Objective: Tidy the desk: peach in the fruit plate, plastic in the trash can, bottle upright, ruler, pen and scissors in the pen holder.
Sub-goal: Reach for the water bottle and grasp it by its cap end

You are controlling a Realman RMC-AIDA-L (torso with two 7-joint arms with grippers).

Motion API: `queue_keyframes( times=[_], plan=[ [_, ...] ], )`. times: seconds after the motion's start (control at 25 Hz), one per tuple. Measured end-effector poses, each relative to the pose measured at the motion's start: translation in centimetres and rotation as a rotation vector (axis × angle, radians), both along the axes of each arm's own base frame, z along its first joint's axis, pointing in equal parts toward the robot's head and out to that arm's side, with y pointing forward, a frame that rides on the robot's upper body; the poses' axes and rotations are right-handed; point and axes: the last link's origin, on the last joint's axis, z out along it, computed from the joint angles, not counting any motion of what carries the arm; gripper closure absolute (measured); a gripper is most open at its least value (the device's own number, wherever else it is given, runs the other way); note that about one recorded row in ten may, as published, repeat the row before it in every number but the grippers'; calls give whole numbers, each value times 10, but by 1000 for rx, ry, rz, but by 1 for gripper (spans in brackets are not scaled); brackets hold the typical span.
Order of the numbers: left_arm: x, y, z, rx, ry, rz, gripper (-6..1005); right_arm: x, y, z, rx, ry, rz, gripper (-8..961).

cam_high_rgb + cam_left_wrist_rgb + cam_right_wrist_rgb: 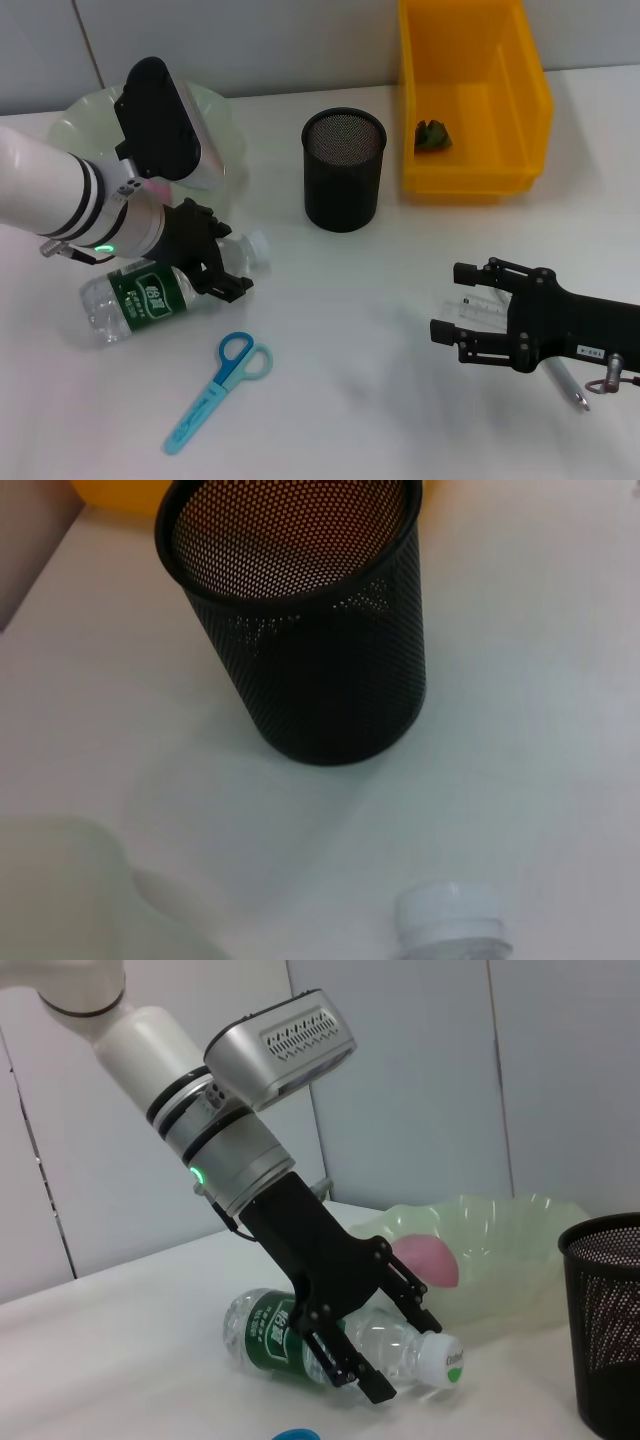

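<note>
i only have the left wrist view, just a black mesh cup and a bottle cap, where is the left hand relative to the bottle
Observer: The left hand is down over the lying bottle, fingers straddling its clear part between the green label and the cap.
Operator: is the peach done
Observer: A pink fruit sits in the pale green fruit plate.
Operator: whats the right arm doing
Observer: The right hand is open, low over a clear ruler, with a pen beside it.
Operator: anything else loose
Observer: Blue scissors lie on the table in front of the bottle.
</note>
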Motion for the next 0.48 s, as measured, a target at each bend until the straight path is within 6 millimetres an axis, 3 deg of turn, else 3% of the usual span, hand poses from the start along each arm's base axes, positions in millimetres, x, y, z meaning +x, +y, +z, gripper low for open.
queue_keyframes(
  times=[0.48],
  plan=[
    [1,2,0,4,-1,-9,392,0,1,-1,0,-1,-2,111]
  ],
)
